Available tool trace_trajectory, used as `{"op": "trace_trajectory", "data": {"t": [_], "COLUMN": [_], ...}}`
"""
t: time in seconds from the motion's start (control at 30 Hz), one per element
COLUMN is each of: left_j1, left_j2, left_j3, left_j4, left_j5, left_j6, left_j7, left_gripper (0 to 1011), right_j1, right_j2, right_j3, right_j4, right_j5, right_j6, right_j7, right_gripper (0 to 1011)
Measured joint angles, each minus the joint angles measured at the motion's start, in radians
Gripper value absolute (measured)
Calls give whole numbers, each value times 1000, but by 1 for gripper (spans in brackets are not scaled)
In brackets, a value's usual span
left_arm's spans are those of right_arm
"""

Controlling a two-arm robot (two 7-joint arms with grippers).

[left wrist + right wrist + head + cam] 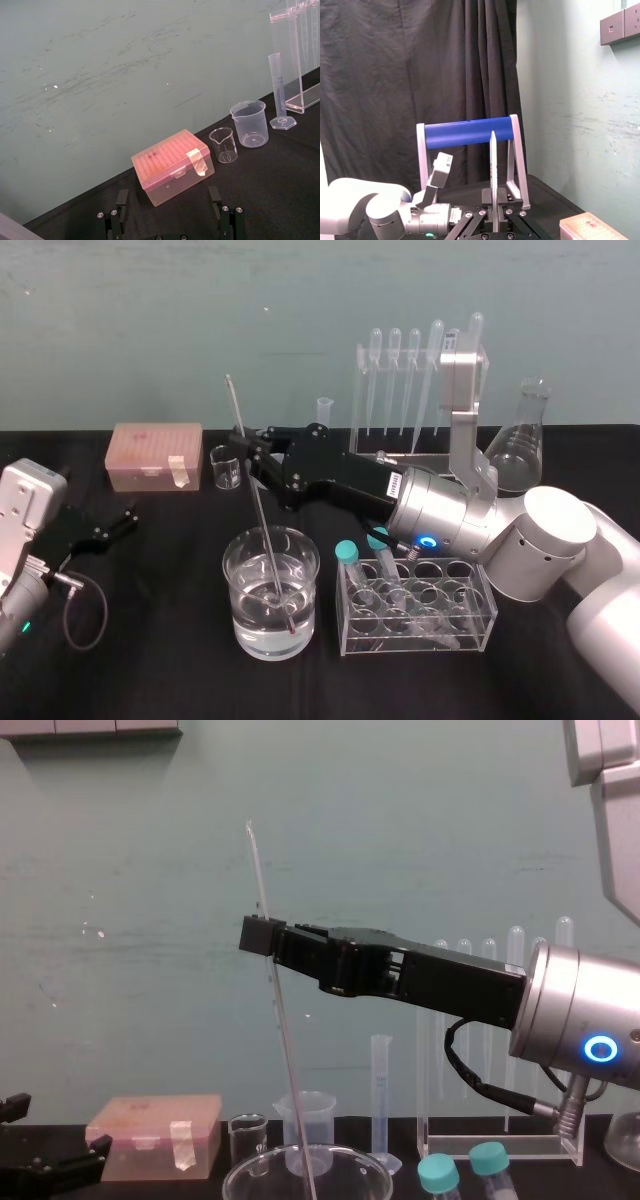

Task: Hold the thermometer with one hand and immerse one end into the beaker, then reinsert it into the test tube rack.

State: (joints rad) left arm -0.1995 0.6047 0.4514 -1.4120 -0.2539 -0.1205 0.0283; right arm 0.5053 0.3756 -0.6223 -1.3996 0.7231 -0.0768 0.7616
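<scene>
Right gripper (246,446) is pinching the thermometer (263,525) up in its top third, jaws clenched on the glass. The rod is leaning a bit, with the top tipping to the left and the red bulb end sitting down in the water inside the beaker (226,566). Left gripper (108,528) is just hanging idle above the worktop (160,660) off to the left, fingers spread and holding nothing. My read on the thermometer: it's going to be super light but stiff, slick and really brittle, so I'm guessing a firm-but-not-crushing pinch is what it's wanting. Any sideways knock on the beaker's rim while lifting is looking like the easy way to snap it. Gripping it this high is leaving a long free length below, so the tip is probably going to wobble when aiming for a hole in the test tube rack (400,455), which is standing to the right of the beaker with two capped tubes in it. I'm thinking a straight vertical lift first.
</scene>
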Motion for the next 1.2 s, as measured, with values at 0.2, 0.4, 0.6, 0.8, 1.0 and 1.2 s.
{"op": "trace_trajectory", "data": {"t": [0.2, 0.4, 0.6, 0.8, 1.0, 1.2], "left_j1": [0, 0, 0, 0, 0, 0], "left_j2": [0, 0, 0, 0, 0, 0], "left_j3": [0, 0, 0, 0, 0, 0], "left_j4": [0, 0, 0, 0, 0, 0], "left_j5": [0, 0, 0, 0, 0, 0], "left_j6": [0, 0, 0, 0, 0, 0], "left_j7": [0, 0, 0, 0, 0, 0], "left_gripper": [1008, 1008, 1008, 1008, 1008, 1008], "right_j1": [0, 7, 41, 87, 96, 37], "right_j2": [0, 1, 12, 32, 78, 157], "right_j3": [0, 11, 57, 133, 184, 236], "right_j4": [0, -18, -90, -173, -205, -220], "right_j5": [0, 16, 89, 167, 175, 147], "right_j6": [0, 0, 16, 17, -10, -18], "right_j7": [0, 7, 27, 18, -28, -111], "right_gripper": [56, 56, 56, 56, 56, 56]}}
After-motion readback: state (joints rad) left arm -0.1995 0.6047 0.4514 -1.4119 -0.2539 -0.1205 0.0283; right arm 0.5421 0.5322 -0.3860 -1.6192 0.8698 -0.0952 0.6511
